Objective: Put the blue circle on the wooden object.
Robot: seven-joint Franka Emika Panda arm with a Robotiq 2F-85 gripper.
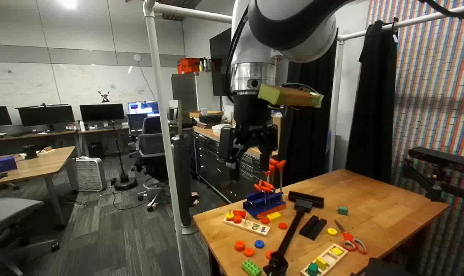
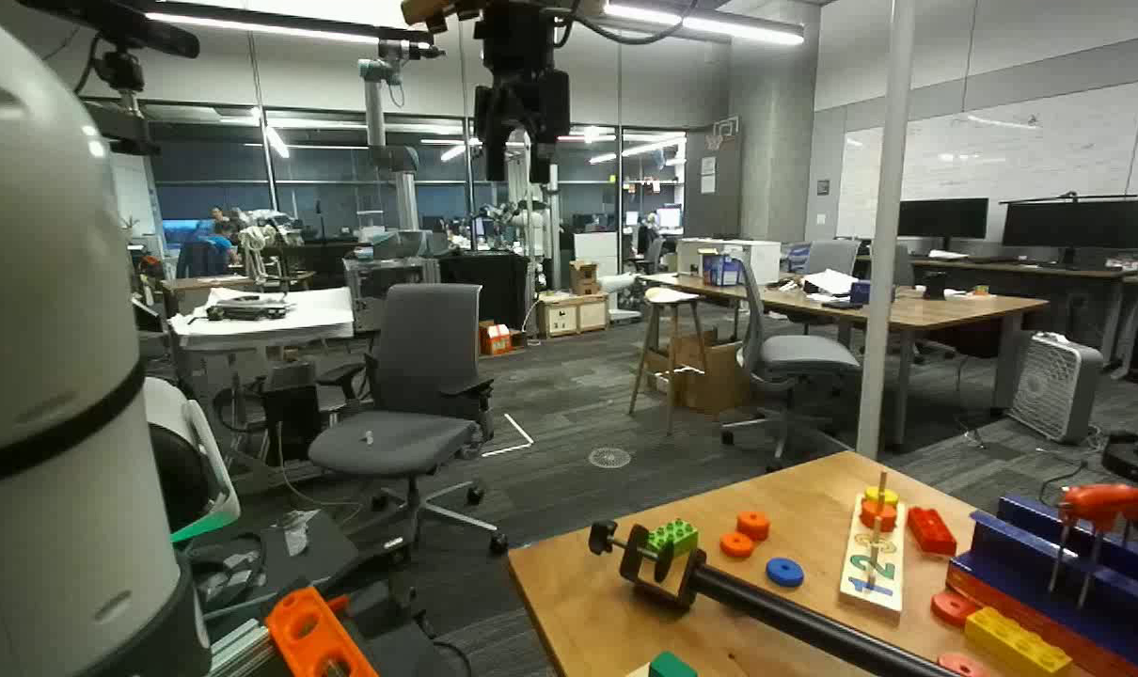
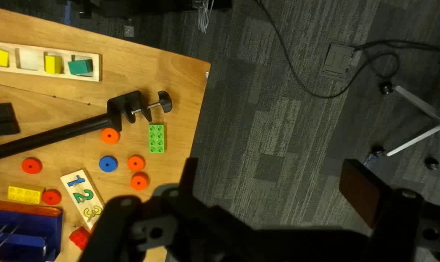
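The blue circle, a small ring with a centre hole, lies flat on the table in both exterior views point(image 1: 259, 243) point(image 2: 784, 572) and the wrist view point(image 3: 108, 163). The wooden object is a narrow board with pegs and the numbers 1, 2, 3, in both exterior views point(image 1: 251, 226) point(image 2: 861, 541) and the wrist view point(image 3: 79, 193). A yellow ring point(image 2: 880, 495) and an orange ring point(image 2: 877, 514) sit at its end away from the 1. My gripper point(image 1: 249, 168) is open and empty, high above and beyond the table edge; it also shows in the wrist view point(image 3: 272, 169).
A black clamp bar point(image 3: 60, 134) lies across the wooden table point(image 1: 370, 199). Several orange rings point(image 3: 136, 163) and a green brick point(image 3: 156, 138) lie near the blue ring. A blue tool holder point(image 1: 255, 207) with upright red-handled tools stands beside the board. A wooden tray point(image 3: 27, 60) holds blocks.
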